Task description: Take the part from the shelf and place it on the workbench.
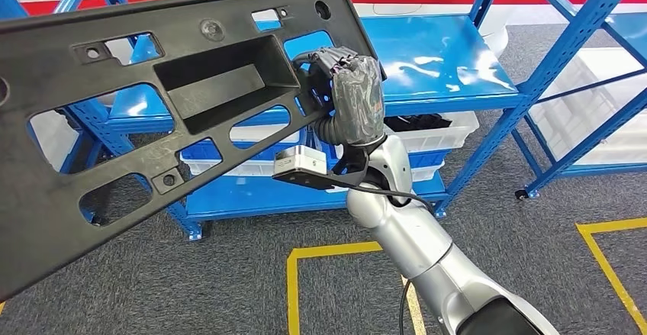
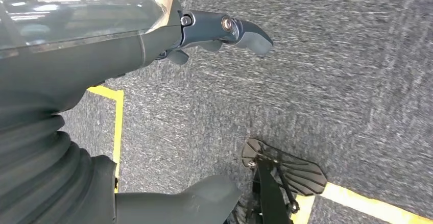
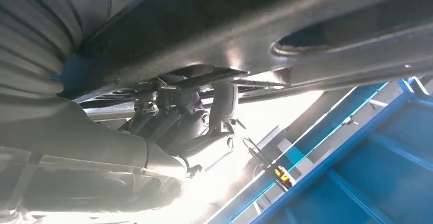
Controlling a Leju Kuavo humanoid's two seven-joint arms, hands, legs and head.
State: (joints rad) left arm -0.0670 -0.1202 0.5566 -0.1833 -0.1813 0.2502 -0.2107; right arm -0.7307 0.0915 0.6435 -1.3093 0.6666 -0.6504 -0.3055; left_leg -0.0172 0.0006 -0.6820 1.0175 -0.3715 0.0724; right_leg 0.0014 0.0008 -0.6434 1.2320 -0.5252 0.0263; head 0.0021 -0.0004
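Right hand (image 1: pixel 352 95): raised in front of the shelf (image 1: pixel 427 60), fingers closed over the right end of the part (image 1: pixel 152 114). The right wrist view confirms this, with dark fingers (image 3: pixel 176 124) wrapped up against the underside of the black part (image 3: pixel 245 35). The hand is gripping the part.

Part: a long black plastic panel with a rectangular recess in the middle, several cut-out openings and small round holes. It is held in the air, clear of the shelf, tilted so that its right end sits high near the hand and its left end drops toward the lower left of the head view. It spans most of the left half of that view and hides part of the shelf behind it.

Left hand (image 2: pixel 153 45): seen in the left wrist view above grey carpet (image 2: pixel 332 81), fingers extended and apart, thumb (image 2: pixel 189 203) separate from them. Nothing is in it; the hand is open.

Shelf: blue metal frame with a bare blue upper deck. Below that deck stand white bins (image 1: pixel 442 133); one holds dark items, too indistinct to identify. A second blue rack (image 1: pixel 587 83) stands to the right, carrying a clear bin (image 1: pixel 587 106).

Floor: grey carpet (image 1: pixel 229 274) marked with yellow tape lines (image 1: pixel 292 289), also visible in the left wrist view (image 2: pixel 118 127).
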